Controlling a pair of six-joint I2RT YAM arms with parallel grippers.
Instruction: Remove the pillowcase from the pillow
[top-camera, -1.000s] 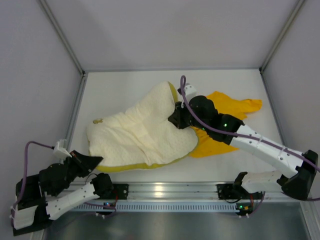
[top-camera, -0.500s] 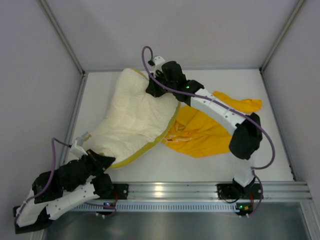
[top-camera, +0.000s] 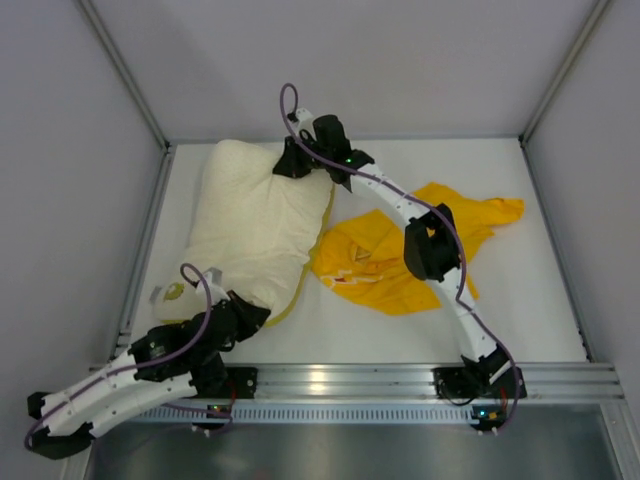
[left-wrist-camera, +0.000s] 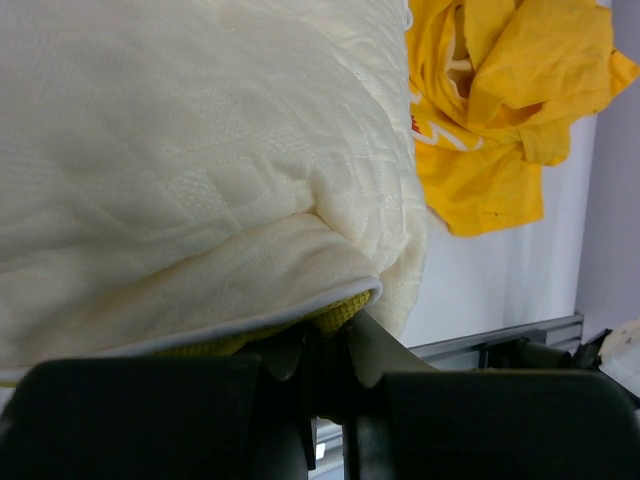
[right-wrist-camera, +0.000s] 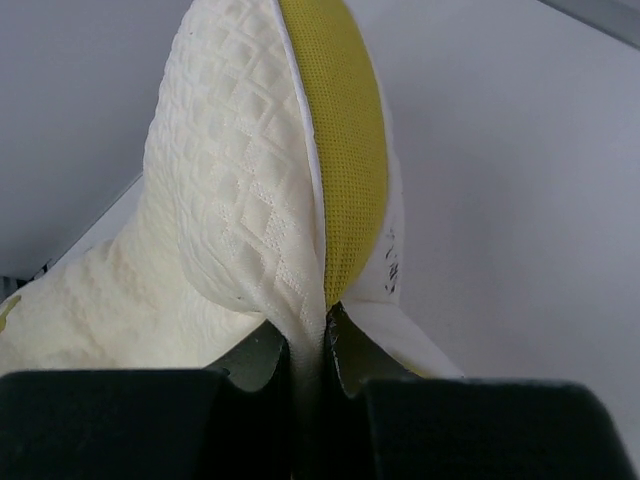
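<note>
The cream pillow (top-camera: 250, 220) lies lengthwise on the left half of the table, with a yellow mesh band along its side (right-wrist-camera: 350, 150). My right gripper (top-camera: 297, 160) is shut on the pillow's far corner, cream fabric pinched between its jaws (right-wrist-camera: 310, 345). My left gripper (top-camera: 245, 315) is shut on the pillow's near edge at the mesh band (left-wrist-camera: 325, 335). The yellow pillowcase (top-camera: 400, 255) lies crumpled on the table right of the pillow, off it. It also shows in the left wrist view as a yellow heap (left-wrist-camera: 500, 100).
Grey walls close the table in on the left (top-camera: 80, 200), back and right (top-camera: 590, 200). An aluminium rail (top-camera: 330, 380) runs along the near edge. My right arm (top-camera: 430, 240) reaches across above the pillowcase. White tabletop (top-camera: 500, 320) shows at the near right.
My right gripper has swung the pillow's corner to the far left, and the pillow has turned and come off the pillowcase. The left gripper has shifted right with the near edge.
</note>
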